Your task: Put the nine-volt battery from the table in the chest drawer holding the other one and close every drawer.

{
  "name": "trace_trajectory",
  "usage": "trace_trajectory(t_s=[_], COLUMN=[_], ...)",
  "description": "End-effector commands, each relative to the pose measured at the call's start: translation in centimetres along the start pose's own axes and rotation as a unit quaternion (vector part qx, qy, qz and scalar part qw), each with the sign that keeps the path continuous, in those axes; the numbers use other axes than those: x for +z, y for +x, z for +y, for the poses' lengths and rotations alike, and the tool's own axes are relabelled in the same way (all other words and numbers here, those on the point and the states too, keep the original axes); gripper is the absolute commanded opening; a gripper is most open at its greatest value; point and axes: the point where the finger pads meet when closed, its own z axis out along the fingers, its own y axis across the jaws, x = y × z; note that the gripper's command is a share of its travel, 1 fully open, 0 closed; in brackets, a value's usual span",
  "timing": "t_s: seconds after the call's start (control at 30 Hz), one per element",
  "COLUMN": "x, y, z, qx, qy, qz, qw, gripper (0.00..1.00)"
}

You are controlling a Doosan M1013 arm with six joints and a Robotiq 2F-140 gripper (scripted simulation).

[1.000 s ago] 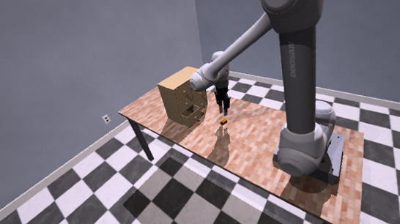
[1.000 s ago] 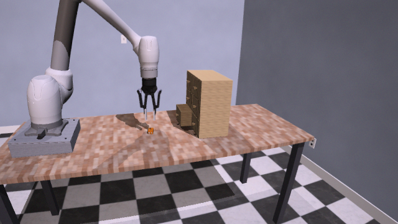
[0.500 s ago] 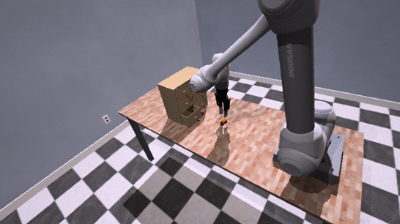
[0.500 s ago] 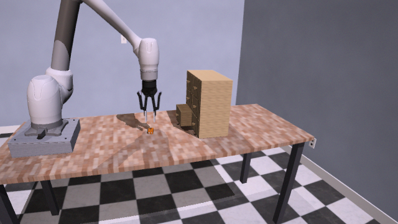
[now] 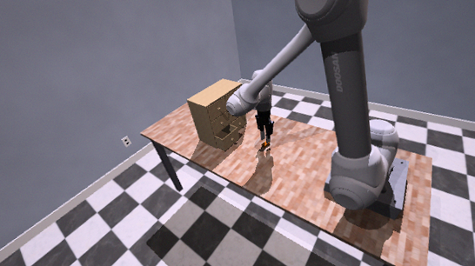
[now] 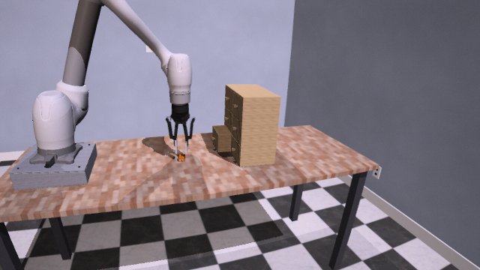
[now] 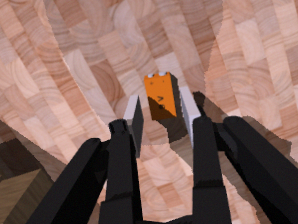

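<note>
Your hand (image 5: 265, 140) (image 6: 181, 148) (image 7: 160, 104) is partly open, holding nothing, its fingertips straddling the nine-volt battery (image 5: 266, 144) (image 6: 181, 158) (image 7: 160, 96) on the desk (image 5: 300, 144) (image 6: 124, 169) (image 7: 165, 200). Close off-centre and you could twist it loose; beyond, bumping the pulled-out drawer (image 5: 229, 142) (image 6: 222, 139) might make it droop.

Battery (image 5: 266, 144) (image 6: 181, 158) (image 7: 160, 97) on table (image 5: 293, 167) (image 6: 131, 184) (image 7: 90, 30), between chest (image 5: 203, 125) (image 6: 259, 131) and arm base (image 5: 401, 178) (image 6: 22, 181); 1 bottom drawer (image 5: 230, 141) (image 6: 224, 139) juts from chest.

From above, we could bring the gripper (image 5: 266, 142) (image 6: 181, 153) (image 7: 160, 104) into the open lower drawer (image 5: 232, 139) (image 6: 222, 139). At its rear, the tall chest front (image 5: 214, 110) (image 6: 234, 119) blocks us; its knobs jut out above the drawer.
</note>
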Motion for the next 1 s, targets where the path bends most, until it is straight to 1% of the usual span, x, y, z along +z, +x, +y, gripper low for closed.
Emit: trace_trajectory(t_s=[0.0,0.27,0.97], x=[0.63,1.0,1.01], y=[-0.01,-0.02,-0.02], z=[-0.02,-0.02,-0.02], qx=[0.0,0.0,0.0], qy=[0.0,0.0,0.0], qz=[0.0,0.0,0.0], qw=[1.0,1.0,1.0], gripper=[0.26,0.26,0.26])
